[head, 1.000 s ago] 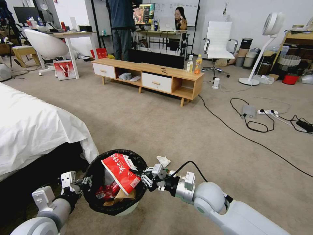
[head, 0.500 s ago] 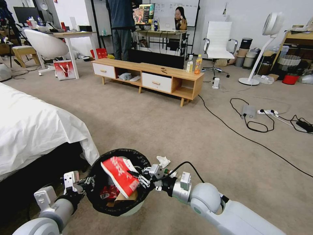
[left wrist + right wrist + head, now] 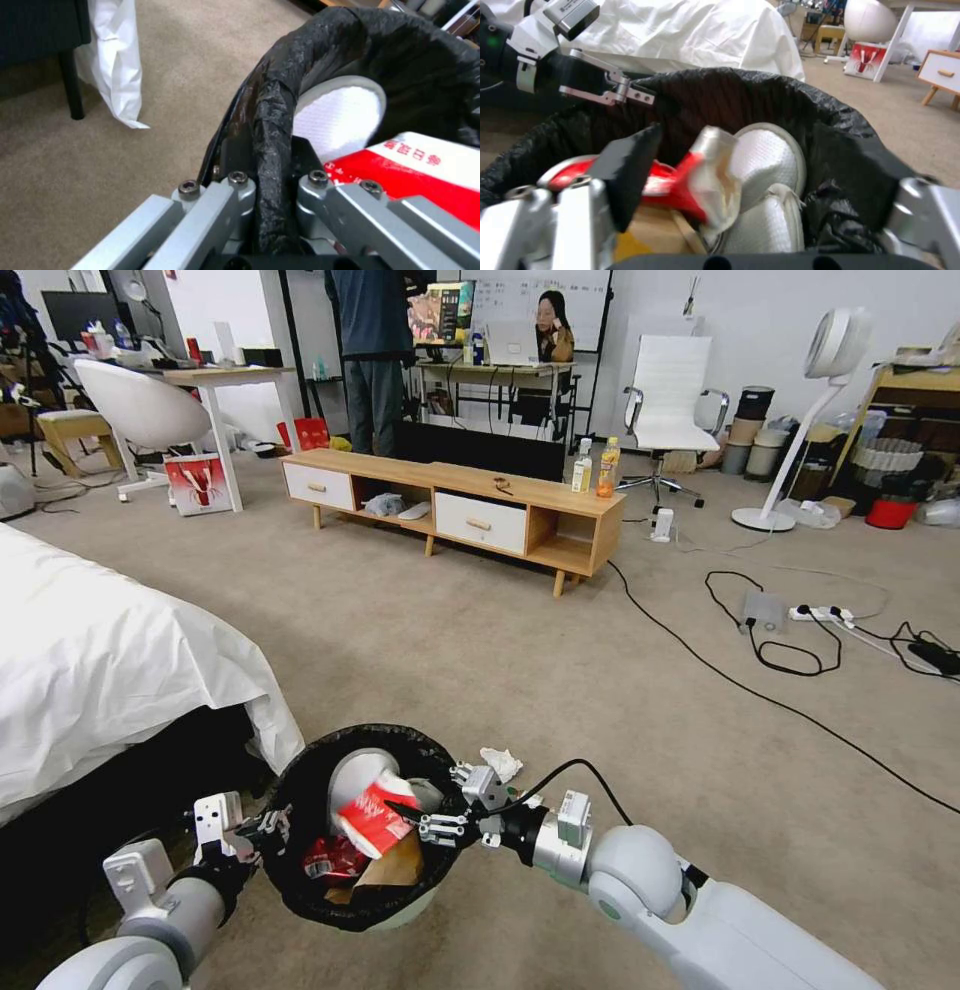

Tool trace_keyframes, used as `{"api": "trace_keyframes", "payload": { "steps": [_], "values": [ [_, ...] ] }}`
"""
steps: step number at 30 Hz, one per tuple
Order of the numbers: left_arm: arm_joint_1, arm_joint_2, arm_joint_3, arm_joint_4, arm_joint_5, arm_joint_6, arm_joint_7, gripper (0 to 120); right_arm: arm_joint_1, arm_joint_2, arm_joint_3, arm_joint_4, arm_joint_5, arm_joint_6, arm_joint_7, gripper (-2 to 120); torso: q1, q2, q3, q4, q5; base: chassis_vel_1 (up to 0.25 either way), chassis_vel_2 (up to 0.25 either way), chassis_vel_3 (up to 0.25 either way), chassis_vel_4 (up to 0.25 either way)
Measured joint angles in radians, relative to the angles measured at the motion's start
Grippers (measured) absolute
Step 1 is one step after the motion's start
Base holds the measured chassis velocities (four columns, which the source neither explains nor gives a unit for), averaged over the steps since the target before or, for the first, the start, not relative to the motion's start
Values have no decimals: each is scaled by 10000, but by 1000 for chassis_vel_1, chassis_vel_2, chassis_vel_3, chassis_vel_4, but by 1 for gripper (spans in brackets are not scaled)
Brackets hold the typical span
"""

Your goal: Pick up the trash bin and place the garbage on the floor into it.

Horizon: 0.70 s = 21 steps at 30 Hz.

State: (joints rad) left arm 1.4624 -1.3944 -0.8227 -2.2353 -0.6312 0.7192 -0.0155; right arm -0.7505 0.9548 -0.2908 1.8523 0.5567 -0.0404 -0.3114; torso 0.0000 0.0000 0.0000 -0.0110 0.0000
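Head view, lower left of the frame: the left hand [image 3: 268, 826] pinches the rim of the round pale bin with black plastic bag [image 3: 300, 880]. The right hand [image 3: 440, 805] is spread over it, beside the red-white wrapper [image 3: 375, 815] inside.

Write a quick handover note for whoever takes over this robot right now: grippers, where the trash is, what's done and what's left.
Left gripper: shut on the trash bin rim, holding it up beside the bed.
Right gripper: open at the bin's mouth; the red-white wrapper lies loose inside.
Done: wrapper, crumpled red plastic and brown paper bag are in the bin.
Left: a white tissue on the floor just beyond the bin.
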Motion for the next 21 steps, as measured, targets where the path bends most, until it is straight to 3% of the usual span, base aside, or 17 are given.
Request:
{"api": "trace_keyframes", "payload": {
  "steps": [3,6,21],
  "values": [
    [0,-35,-7,42,148,-14,21,4,40,-1,40,118,-8,51,60,96,0,0,0,0,0,0,0,0,0],
    [-2,-64,-32,98,409,-57,105,4,132,38,197,230,-60,155,93,99,0,0,0,1,0,0,0,0,0],
    [2,-142,-195,-34,376,-139,151,4,1121,379,1993,1128,151,607,1239,100,0,0,0,2,0,0,0,0,0]
  ]
}}
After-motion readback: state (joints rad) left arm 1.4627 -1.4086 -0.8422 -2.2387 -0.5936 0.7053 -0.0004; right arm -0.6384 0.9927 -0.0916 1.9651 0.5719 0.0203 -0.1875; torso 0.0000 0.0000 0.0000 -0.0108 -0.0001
